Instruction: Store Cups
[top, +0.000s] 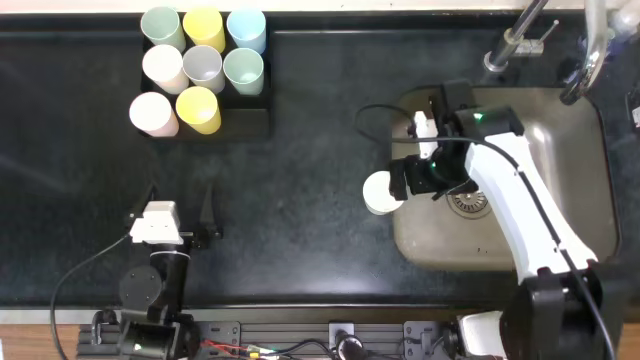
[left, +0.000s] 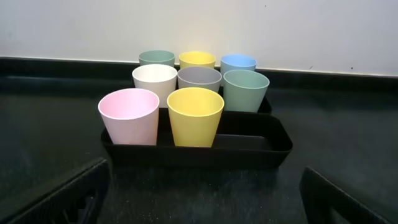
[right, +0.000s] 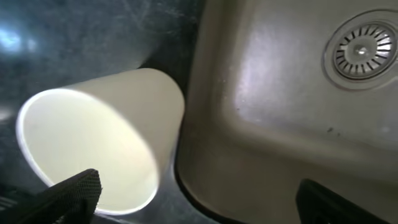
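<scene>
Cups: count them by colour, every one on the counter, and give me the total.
Green cups: 2
Yellow cups: 2
White cups: 2
Blue cup: 1
Grey cup: 1
Pink cup: 1
Total: 9

Dark countertop (top: 300, 200) (speckled), black tray (top: 245, 122) on it
</scene>
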